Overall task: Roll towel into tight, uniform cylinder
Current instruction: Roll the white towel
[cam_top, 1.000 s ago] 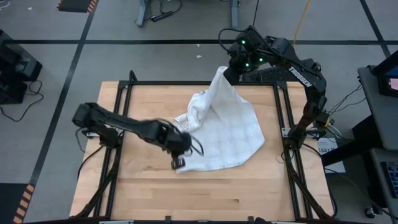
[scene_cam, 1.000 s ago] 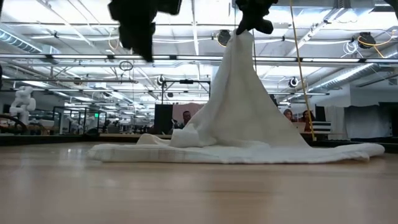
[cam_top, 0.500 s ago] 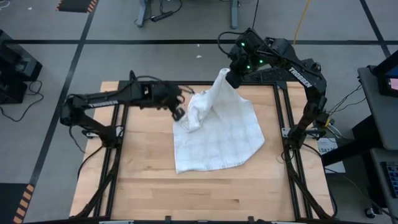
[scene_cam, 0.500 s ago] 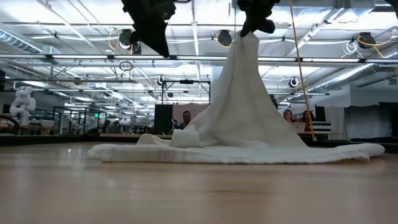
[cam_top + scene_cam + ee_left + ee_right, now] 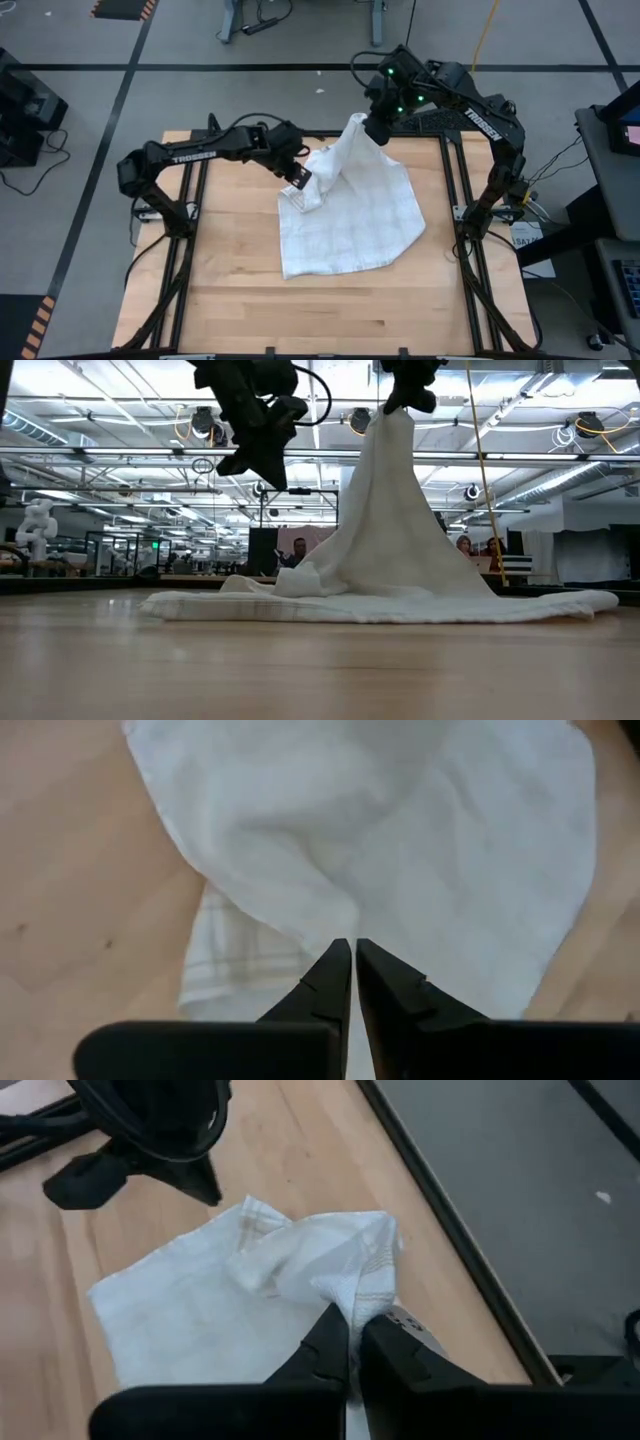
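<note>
The wooden table (image 5: pixel 230 290) is the biggest thing here. It has a black metal frame (image 5: pixel 452 190) around its sides.

The towel (image 5: pixel 355 215) lies on the middle and back of the table. It is white with faint squares on it. Most of it rests flat on the wood. One corner is pulled up high near the back edge, so from the low view the towel (image 5: pixel 385 550) looks like a tent.

The right gripper (image 5: pixel 375 128) is at the back of the table, up in the air. Its fingers are pinched closed on the raised corner of the towel (image 5: pixel 350 1275).

The left gripper (image 5: pixel 300 180) hangs above the towel's left side, over a bunched fold. Its fingers (image 5: pixel 330 982) are pressed together and hold nothing.
</note>
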Robot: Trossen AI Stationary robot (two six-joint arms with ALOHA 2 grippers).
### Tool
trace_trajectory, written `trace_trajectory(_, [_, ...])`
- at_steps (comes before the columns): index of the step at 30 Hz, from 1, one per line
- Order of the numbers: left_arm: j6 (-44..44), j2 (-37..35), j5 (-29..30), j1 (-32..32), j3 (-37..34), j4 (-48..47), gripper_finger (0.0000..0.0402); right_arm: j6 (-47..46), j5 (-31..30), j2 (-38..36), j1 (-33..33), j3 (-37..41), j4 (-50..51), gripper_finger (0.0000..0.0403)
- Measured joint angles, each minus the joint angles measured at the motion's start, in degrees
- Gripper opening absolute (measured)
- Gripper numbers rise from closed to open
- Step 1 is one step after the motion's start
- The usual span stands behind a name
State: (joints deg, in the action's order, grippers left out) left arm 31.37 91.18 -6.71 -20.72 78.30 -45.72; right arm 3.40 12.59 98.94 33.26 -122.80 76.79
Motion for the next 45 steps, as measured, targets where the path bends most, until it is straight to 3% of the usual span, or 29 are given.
trace_trajectory(3, [0.7,0.2,2.5,-0.8,0.0,-0.2,0.0069,-1.2,0.7,0.0,0.0,0.0,-0.1,0.0004])
trace_trajectory(8, [-3.4,2.3,4.7,-5.9,-0.9,0.0,0.0167,-4.0,1.0,0.0,0.0,0.0,-0.2,0.0004])
trace_trajectory(12, [-6.4,2.1,3.3,-7.4,-0.7,-1.4,0.0212,-5.8,1.0,0.0,0.0,0.0,-0.3,0.0004])
trace_trajectory(17, [-5.9,2.2,6.1,-8.0,-1.1,-1.8,0.0218,-7.9,1.1,0.0,0.0,0.0,-0.3,0.0004])
trace_trajectory(22, [-0.3,6.6,-3.3,-12.9,-2.4,0.7,0.0219,-8.7,1.1,0.0,0.0,0.0,0.1,0.0004])
trace_trajectory(29, [1.4,11.4,-9.3,-14.6,-2.4,5.9,0.0235,-8.5,1.1,0.0,0.0,0.0,0.2,0.0004])
trace_trajectory(34, [4.1,14.1,-5.2,-14.0,-2.3,9.6,0.0282,-7.2,1.0,0.0,0.0,0.0,0.2,0.0004])
trace_trajectory(38, [5.7,16.6,-6.3,-14.0,-2.3,12.1,0.0312,-7.2,1.0,0.0,0.0,0.0,0.2,0.0004])
trace_trajectory(45, [5.4,20.8,-8.1,-14.0,-2.3,15.2,0.029,-7.2,1.0,0.0,0.0,0.0,0.2,0.0004])
